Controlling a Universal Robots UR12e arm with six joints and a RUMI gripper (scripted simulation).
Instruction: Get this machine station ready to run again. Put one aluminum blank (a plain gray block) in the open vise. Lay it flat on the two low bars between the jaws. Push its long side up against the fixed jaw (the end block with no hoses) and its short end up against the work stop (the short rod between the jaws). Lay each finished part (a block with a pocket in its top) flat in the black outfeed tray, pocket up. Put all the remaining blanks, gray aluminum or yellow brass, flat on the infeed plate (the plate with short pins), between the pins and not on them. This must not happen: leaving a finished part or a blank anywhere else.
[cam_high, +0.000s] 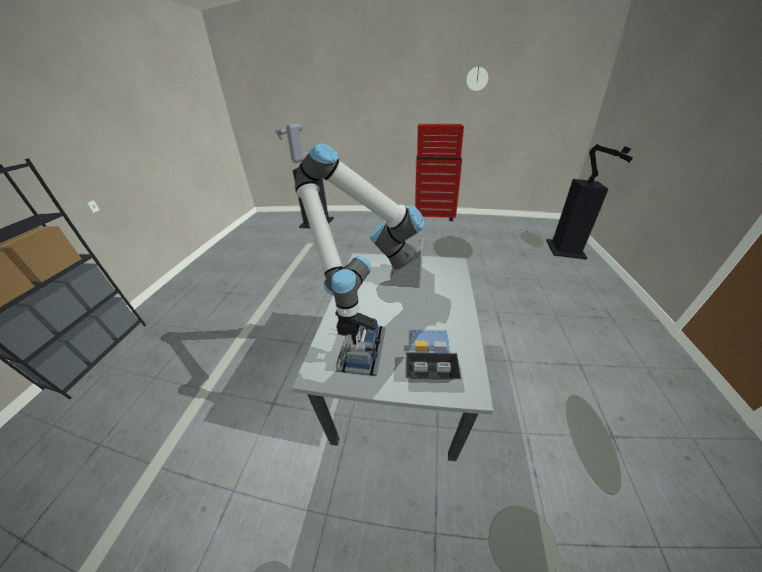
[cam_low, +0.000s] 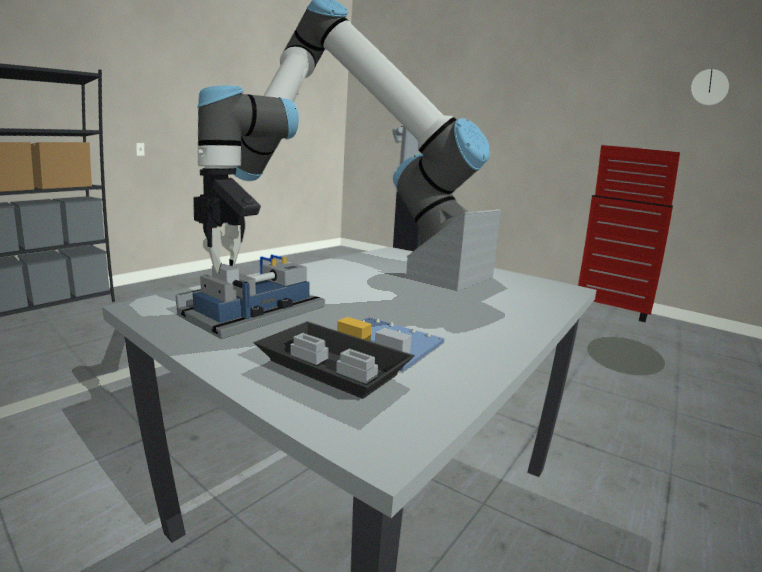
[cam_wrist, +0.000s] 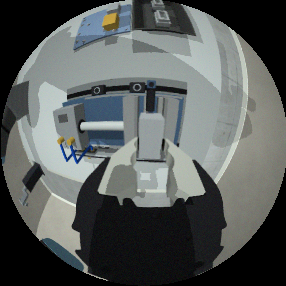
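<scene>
Gripper (cam_wrist: 150, 167) is clamped on the aluminum blank (cam_wrist: 150, 134) in the vise (cam_low: 249, 295); two finished parts (cam_low: 335, 355) are trayed, remaining blanks (cam_low: 374, 332) plated, so only seating and release seem left.

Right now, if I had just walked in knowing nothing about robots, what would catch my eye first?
Probably the big white and gray arm arching over the table, its gripper pinching a gray block above the blue vise at the table's left end. Next, the black tray near the front edge with two pocketed parts, and a yellow block on the plate just behind it.
</scene>
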